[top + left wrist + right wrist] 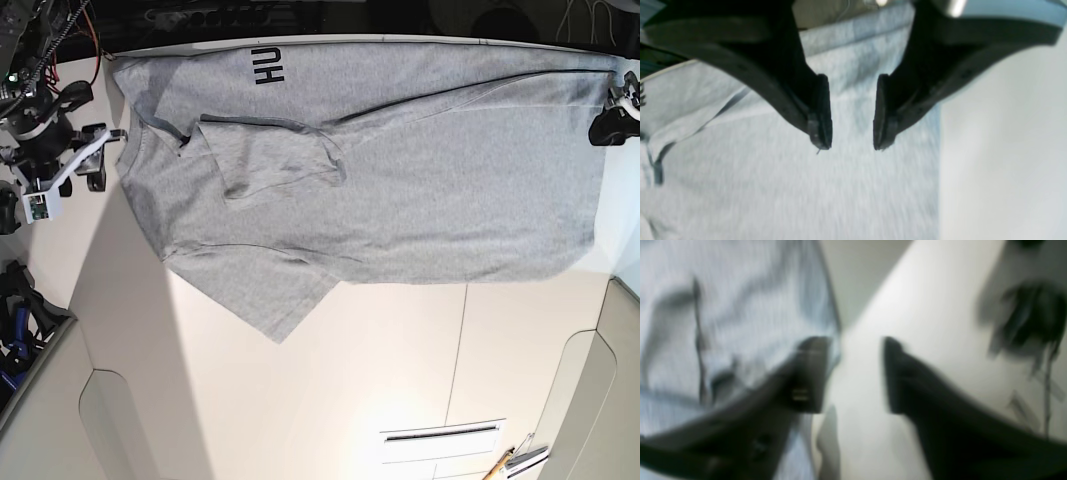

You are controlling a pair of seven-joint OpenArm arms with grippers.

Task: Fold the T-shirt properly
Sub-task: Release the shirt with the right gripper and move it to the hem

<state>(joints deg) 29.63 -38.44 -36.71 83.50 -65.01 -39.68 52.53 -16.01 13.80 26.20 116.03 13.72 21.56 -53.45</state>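
The grey T-shirt (400,190) lies spread on the white table (330,390), one long side folded over; that loose layer could slide back or bunch if I drag across it. My left gripper (852,111) hangs parted over the hem, empty; my right gripper (857,375) gapes beside the cloth's edge, gripping nothing

The T-shirt (400,190) is heather grey with dark navy block lettering (268,66) near its upper edge, the tabletop (330,390) is plain cream-white, and both the left pincer (851,146) and right pincer (857,373) are matte black.
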